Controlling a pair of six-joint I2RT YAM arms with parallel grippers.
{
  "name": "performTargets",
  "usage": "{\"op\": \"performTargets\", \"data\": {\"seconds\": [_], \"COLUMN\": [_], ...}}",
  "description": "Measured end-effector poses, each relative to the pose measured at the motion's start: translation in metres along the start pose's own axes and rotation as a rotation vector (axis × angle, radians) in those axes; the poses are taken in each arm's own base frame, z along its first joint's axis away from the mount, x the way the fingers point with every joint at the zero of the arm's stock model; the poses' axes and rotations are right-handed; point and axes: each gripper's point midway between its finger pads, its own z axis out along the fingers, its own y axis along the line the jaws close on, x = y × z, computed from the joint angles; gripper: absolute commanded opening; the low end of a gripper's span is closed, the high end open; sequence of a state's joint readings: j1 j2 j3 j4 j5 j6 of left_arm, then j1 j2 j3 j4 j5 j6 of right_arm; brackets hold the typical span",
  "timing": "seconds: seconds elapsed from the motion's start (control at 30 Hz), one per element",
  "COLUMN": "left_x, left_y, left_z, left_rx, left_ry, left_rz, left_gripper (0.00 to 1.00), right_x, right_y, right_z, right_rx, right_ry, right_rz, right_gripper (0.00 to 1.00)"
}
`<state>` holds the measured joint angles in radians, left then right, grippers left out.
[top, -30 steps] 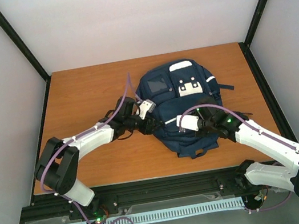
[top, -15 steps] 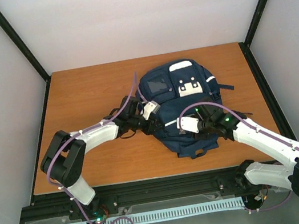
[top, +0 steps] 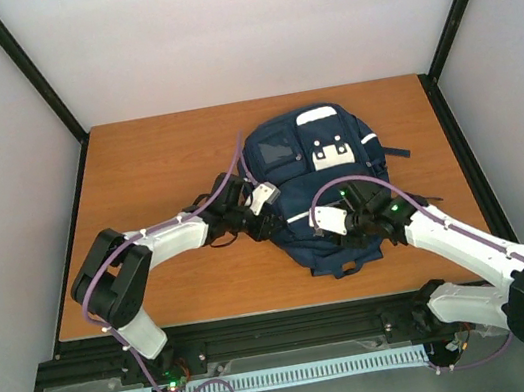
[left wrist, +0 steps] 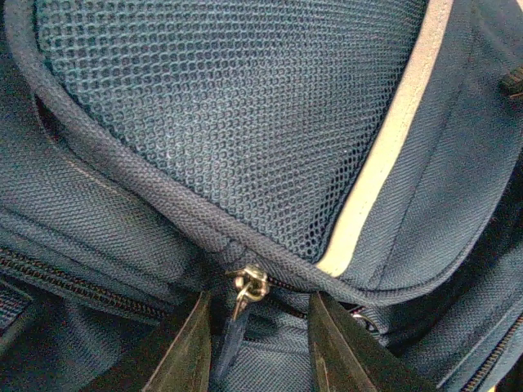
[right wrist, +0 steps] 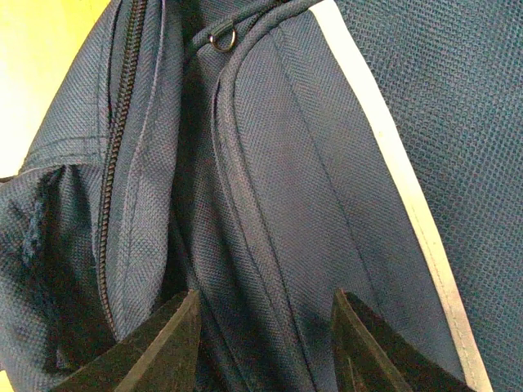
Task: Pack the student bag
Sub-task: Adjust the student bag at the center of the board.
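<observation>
Well, the wooden table carries the student bag right of centre in the top view. The right gripper (jaws parted) straddles a fabric ridge, holding nothing; the left gripper, also parted, flanks a metal zipper pull without pinching it.
</observation>
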<state>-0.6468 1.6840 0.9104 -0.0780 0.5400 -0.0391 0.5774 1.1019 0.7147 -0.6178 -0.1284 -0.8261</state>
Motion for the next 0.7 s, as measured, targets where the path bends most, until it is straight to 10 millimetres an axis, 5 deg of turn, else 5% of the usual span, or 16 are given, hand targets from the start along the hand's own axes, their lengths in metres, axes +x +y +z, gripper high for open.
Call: {"op": "performTargets", "data": {"seconds": [0.47, 0.7], "left_x": [0.017, 0.013], "left_y": [0.006, 0.002], "left_z": [0.002, -0.004], "left_rx": [-0.027, -0.025], "left_ry": [0.029, 0.011], "left_rz": [-0.056, -0.070], "left_gripper": [0.06, 0.01], "right_x": [-0.002, -0.031], "right_y": [0.004, -0.004], "right_z": [0.003, -0.016], "right_rx": [-0.031, -0.076], "right_ry": [-0.009, -0.104], "right_rz": [0.034, 0.080], "right_gripper": [0.45, 0.51]}}
